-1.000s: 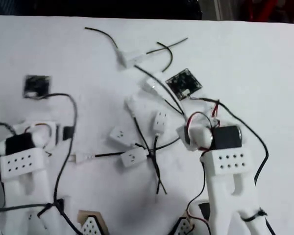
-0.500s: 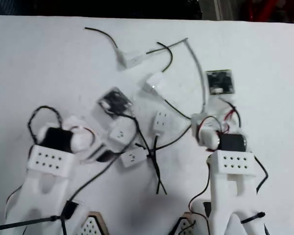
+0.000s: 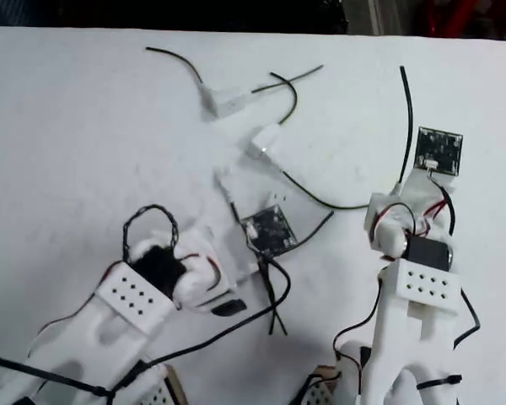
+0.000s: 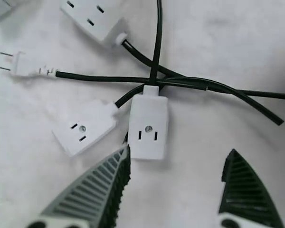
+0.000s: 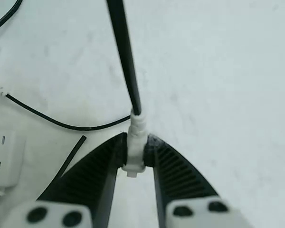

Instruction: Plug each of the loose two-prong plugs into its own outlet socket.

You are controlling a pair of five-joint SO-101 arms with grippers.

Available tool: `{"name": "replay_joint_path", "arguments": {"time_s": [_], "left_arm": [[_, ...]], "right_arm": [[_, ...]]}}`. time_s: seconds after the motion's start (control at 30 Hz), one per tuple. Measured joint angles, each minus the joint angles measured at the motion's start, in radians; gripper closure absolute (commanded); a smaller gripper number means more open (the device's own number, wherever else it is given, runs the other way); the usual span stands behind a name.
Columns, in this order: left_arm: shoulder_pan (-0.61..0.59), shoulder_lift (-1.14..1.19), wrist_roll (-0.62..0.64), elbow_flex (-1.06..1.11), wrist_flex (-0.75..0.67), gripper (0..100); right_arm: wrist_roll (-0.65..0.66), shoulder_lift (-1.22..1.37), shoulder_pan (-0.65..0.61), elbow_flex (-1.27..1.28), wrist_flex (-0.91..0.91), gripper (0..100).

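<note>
My right gripper (image 5: 135,140) is shut on a white two-prong plug (image 5: 135,151); its black cord (image 5: 123,57) runs away from the fingers. From above, this gripper (image 3: 402,187) sits at the right of the table, the cord (image 3: 406,110) curving toward the far edge. My left gripper (image 4: 179,152) stands open just above a white outlet socket (image 4: 148,128), with a second socket (image 4: 84,129) beside it and a third (image 4: 92,16) farther off. A loose plug (image 4: 18,64) with bare prongs lies near them. In the high view the left gripper (image 3: 249,236) covers the middle sockets.
Black cords (image 4: 204,85) cross in a tangle behind the sockets. Two more white cord ends (image 3: 228,101) (image 3: 266,139) lie toward the far middle of the white table (image 3: 84,126). The middle sockets lie well to the left of my right gripper.
The left arm has swung from the table's left side to over the middle sockets. The right arm has moved to the right, carrying the plug and dragging its cord along.
</note>
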Motion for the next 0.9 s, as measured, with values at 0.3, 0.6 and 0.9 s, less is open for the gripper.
{"name": "replay_joint_path", "arguments": {"time_s": [0.3,0.6,0.9], "left_arm": [[0.014,0.150,0.000,0.015,-0.072,75],[0.014,0.549,0.002,-0.176,-0.120,75],[-0.181,0.872,0.000,-0.479,-0.077,77]], "right_arm": [[0.000,0.000,0.000,0.000,0.000,98.1],[0.000,0.000,0.000,0.000,0.000,98.1],[0.000,0.000,0.000,0.000,0.000,98.1]]}}
